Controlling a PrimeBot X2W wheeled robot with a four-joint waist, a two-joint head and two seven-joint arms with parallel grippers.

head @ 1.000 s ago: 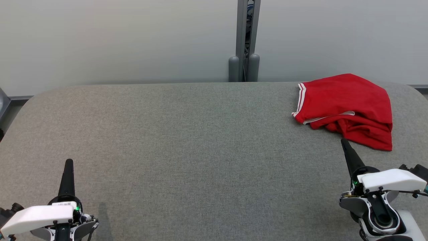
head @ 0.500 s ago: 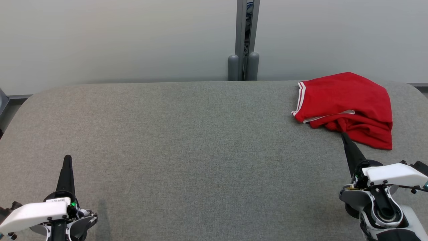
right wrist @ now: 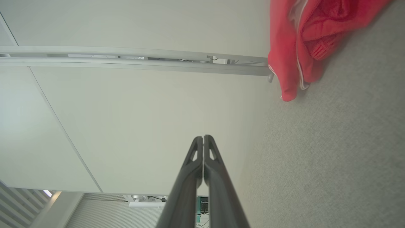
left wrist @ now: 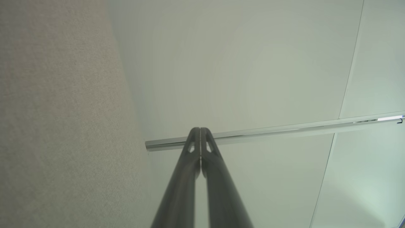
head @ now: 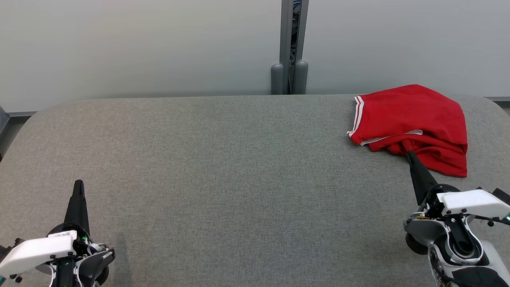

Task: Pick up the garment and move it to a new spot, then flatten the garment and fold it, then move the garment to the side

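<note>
- The left gripper [head: 78, 183] is over the near left part of the grey fabric-covered table [head: 239, 167]. Its long dark fingers point towards the table's far edge and are pressed together (no gap in the left wrist view), holding nothing.
- The right gripper [head: 408, 154] is over the table's near right part and leans slightly left. Its fingers are also closed tip to tip and empty.
- In the head view its tip meets the near hem of the red garment with white trim [head: 414, 119], but I cannot tell whether they touch.
- The garment lies bunched at the table's far right corner.
- Count: one garment, one table, two grippers with two fingers each.
</note>
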